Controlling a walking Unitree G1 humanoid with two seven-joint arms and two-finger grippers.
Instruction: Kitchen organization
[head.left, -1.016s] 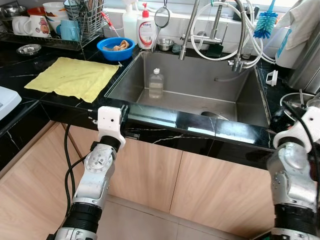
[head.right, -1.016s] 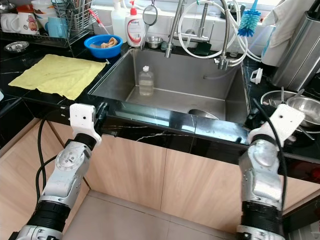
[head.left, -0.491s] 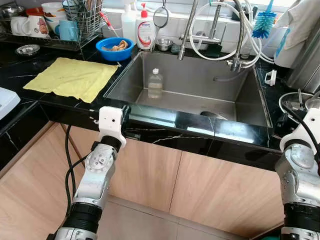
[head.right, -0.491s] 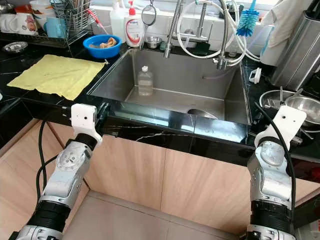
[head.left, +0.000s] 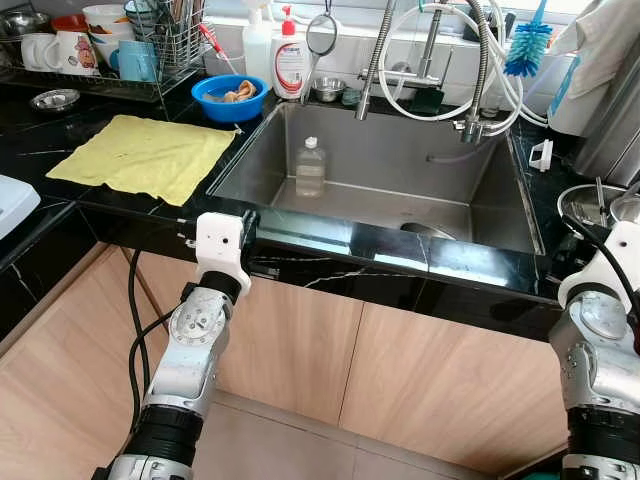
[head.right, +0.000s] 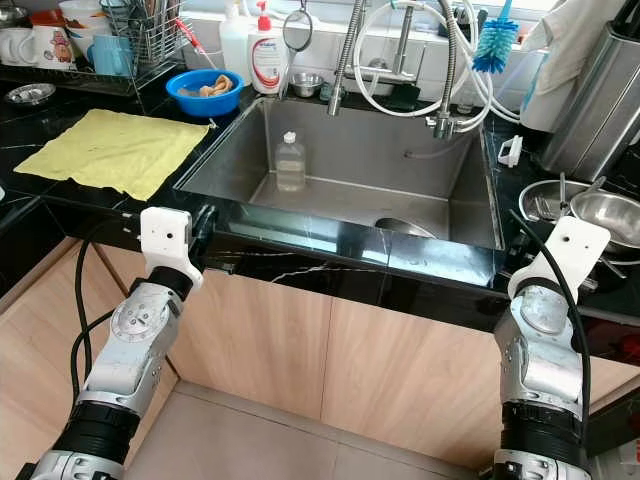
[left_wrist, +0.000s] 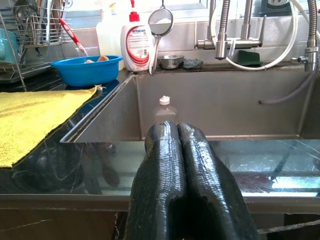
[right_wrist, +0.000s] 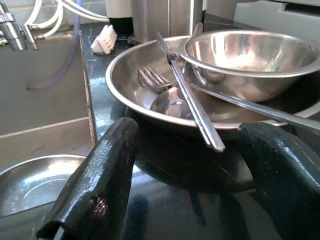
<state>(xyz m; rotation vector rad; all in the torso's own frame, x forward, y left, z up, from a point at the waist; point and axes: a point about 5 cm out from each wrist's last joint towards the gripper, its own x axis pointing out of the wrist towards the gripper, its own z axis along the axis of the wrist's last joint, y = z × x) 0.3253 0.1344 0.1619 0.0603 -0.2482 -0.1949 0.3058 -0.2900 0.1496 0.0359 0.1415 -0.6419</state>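
While the robot stands in front of the shiny black stone surface (head.left: 120, 215), its two silver arms are raised to the front edge. The left gripper (left_wrist: 177, 131) is at the edge of the surface, just left of the big steel sink (head.left: 385, 160). Its two black fingers (left_wrist: 161, 150) are pressed tight together with nothing between them. They point over the sink toward a small clear plastic bottle with a white cap (head.left: 311, 167), which stands upright on the sink floor near the back left corner.

The right gripper (right_wrist: 187, 165) is at the surface to the right of the sink. Its fingers are spread wide apart and hold nothing. Right in front of it is a wide flat steel pan (right_wrist: 150, 75). A round steel bowl (right_wrist: 245, 52) sits in the pan, and a steel fork (right_wrist: 152, 80) and some long thin steel sticks (right_wrist: 192, 102) lie there too.

A yellow cloth (head.left: 145, 155) lies flat on the surface left of the sink. Behind it is a blue plastic bowl (head.left: 231, 97) with some scraps inside. Next to the bowl stand a white soap bottle with a red pump top (head.left: 291, 60) and a wire rack with cups (head.left: 130, 45). A blue bottle brush (head.left: 528, 45) hangs up at the back right.
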